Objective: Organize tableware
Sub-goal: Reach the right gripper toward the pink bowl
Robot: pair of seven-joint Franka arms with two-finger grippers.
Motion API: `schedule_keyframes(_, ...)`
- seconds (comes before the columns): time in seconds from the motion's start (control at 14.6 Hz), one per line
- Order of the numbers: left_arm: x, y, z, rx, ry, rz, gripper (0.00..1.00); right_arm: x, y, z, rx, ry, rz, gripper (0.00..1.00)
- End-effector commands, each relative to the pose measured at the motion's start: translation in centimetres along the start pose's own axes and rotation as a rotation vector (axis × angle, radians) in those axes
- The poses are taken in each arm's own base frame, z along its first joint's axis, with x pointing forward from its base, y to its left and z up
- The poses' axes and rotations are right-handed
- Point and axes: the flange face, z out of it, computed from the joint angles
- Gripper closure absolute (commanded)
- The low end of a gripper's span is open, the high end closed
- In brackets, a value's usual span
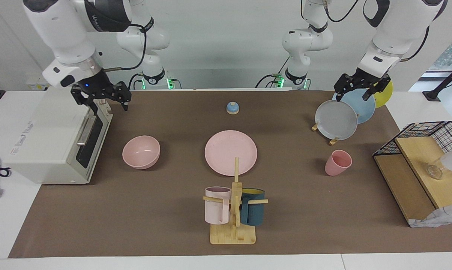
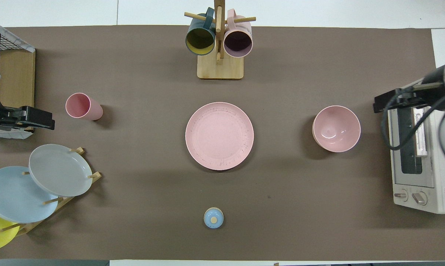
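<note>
**Pink set untouched, both grippers up in the air**

We see the right gripper [image 1: 107, 98] raised over the top front edge of the toaster oven [image 1: 57, 138], jaws spread apart, gripping nothing. The pink bowl [image 1: 141, 152] sits on the mat below those jaws, farther from the robots than the oven's top edge and just beside the oven door.

We see the left gripper [image 1: 355, 87] hovering over the mat beside the plate rack, which holds the blue plate [image 1: 362, 107], with the grey plate [image 1: 335, 120] and yellow plate [image 1: 384, 94] on either side of it. Its jaws look spread too, nothing between them. The pink cup [image 1: 337, 162] stands upright on the mat well below these jaws, apart from the rack.

The pink plate [image 1: 230, 152] lies flat mid-table, between bowl and cup, well apart from both grippers. The mug stand [image 1: 233, 225] is farther from the robots than it.
</note>
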Motion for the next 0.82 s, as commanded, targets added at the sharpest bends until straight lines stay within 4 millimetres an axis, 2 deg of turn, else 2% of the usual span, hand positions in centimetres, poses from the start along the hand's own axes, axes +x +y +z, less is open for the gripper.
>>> schedule_keyframes(0.0, -0.4, -0.2, -0.2, 0.018, -0.006, -0.009, 0.0, -0.2, -3.6, 9.8, 0.014, 0.043, -0.029, 0.0)
schedule_keyframes(0.07, -0.4, -0.2, -0.2, 0.018, -0.006, -0.009, 0.0, -0.6, -5.2, 12.5, 0.017, 0.067, -0.04, 0.0)
schedule_keyframes(0.21, -0.4, -0.2, -0.2, 0.018, -0.005, -0.009, 0.0, -1.1, -6.1, 18.1, 0.017, 0.065, -0.021, 0.0)
schedule_keyframes(0.34, -0.4, -0.2, -0.2, 0.018, -0.006, -0.009, 0.0, -1.9, -6.1, 20.8, 0.016, 0.074, -0.024, 0.0)
schedule_keyframes(0.48, -0.4, -0.2, -0.2, 0.019, -0.006, -0.011, 0.0, -2.2, -6.0, 22.7, 0.013, 0.049, -0.027, 0.0)
schedule_keyframes(0.75, -0.4, -0.2, -0.2, 0.018, -0.006, -0.009, 0.0, -3.0, -5.7, 25.0, 0.008, 0.007, -0.023, 0.36)
